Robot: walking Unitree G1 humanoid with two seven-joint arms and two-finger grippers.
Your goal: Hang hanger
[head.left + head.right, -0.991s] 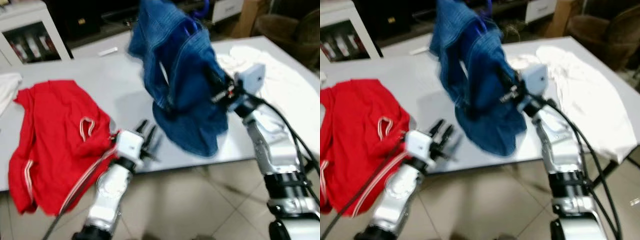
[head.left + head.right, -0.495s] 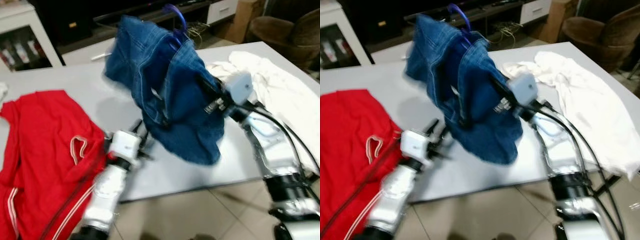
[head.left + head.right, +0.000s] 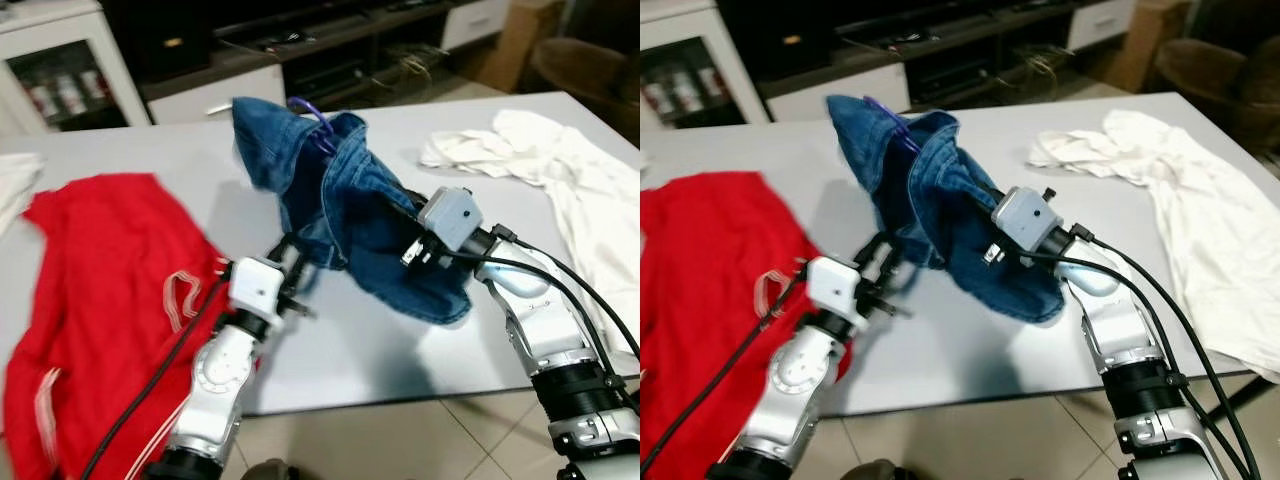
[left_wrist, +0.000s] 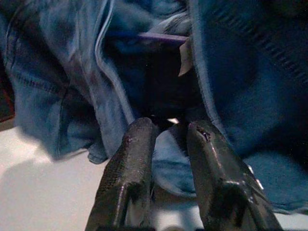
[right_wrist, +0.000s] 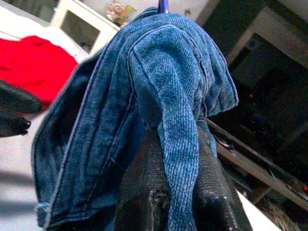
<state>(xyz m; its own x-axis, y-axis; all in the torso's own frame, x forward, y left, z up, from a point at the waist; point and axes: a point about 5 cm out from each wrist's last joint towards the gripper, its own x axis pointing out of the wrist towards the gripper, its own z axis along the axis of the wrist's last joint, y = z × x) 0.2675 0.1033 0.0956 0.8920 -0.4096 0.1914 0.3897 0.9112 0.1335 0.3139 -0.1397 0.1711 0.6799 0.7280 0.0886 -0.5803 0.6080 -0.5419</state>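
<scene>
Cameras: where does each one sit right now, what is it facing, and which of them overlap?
Left eye view: head, looking down at the table; both arms show.
Right eye view: the same scene, shifted sideways.
Left wrist view: along the left gripper, facing the denim garment.
Right wrist view: along the right gripper, denim draped between its fingers.
Shared: all four show the denim; the purple hanger pokes out on top.

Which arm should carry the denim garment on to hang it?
Right, probably: the right claw is shut on a fold of the blue denim garment with the purple hanger hook, holding it up. The left claw only points at the hem.
</scene>
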